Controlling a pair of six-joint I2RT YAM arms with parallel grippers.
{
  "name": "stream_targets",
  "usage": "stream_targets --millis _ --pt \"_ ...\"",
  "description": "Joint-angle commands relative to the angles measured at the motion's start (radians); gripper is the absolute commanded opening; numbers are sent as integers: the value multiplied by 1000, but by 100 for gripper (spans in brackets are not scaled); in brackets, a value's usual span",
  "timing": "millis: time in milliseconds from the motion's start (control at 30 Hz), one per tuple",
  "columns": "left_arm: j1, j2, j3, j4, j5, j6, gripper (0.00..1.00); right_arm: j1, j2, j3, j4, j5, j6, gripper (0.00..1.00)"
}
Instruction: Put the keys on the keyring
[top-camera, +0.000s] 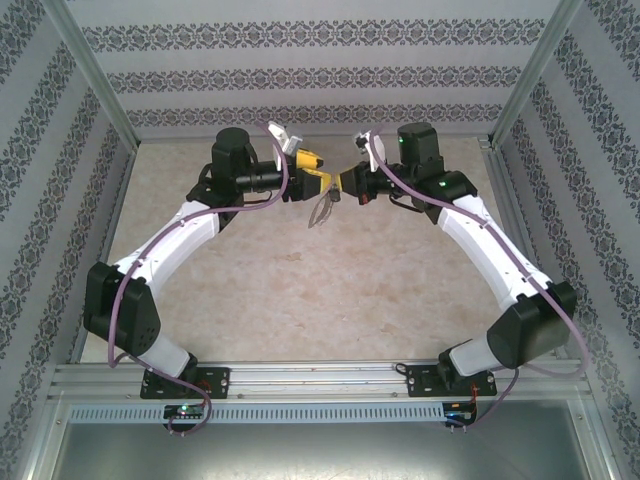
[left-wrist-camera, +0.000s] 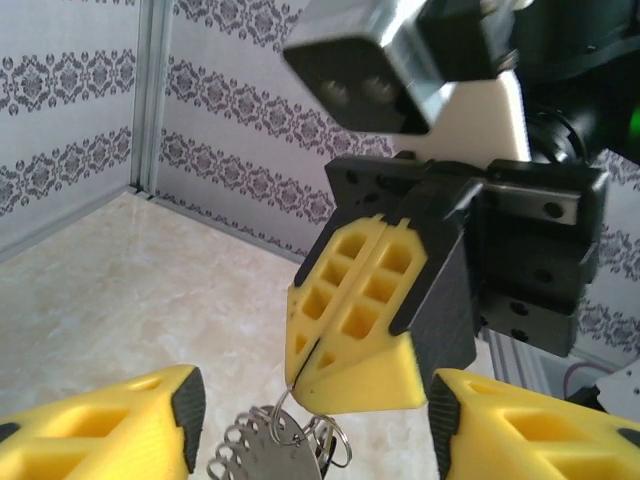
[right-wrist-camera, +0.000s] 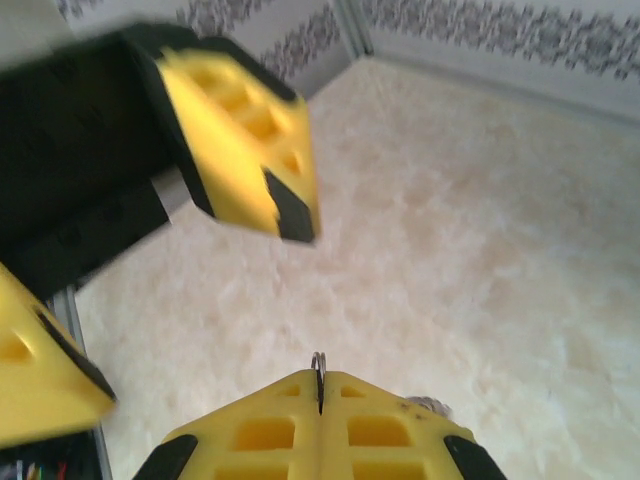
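Dangling from the clamped right tool (right-wrist-camera: 320, 398), the grey ring-edged keyring (left-wrist-camera: 272, 452) faces the part-open left tool (left-wrist-camera: 315, 408).

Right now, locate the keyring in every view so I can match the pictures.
Top external: keyring hangs at centre, just below the right gripper.
Left wrist: keyring bottom centre, dangling under that gripper.
Right wrist: a sliver of keyring poking from its closed tips, bottom centre.
Shared landmark: the right gripper, shut on the keyring.
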Motion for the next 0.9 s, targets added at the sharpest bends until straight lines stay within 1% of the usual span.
stream_targets --millis 0,133,300,467,567,700,867 --pt "10 -16 34 -129 6 102 59 -21 16 64 -108 -70 -112 0" --pt "9 -11 32 -168 22 126 54 -22 14 64 -112 -94 -119 0" --pt "10 19 49 -196 103 119 50 -27 0 42 -89 -123 -110 0" --pt "9 38 54 -186 143 100 46 -27 -11 28 -65 -136 -93 0" --pt "7 48 53 -163 166 74 45 -27 -18 25 -56 -144 -88 0" --pt "7 61 47 -141 165 58 46 -27 -30 19 -39 -160 -78 0" --pt "5 77 30 -34 190 -23 46 -26 -33 9 -16 -171 -62 0"
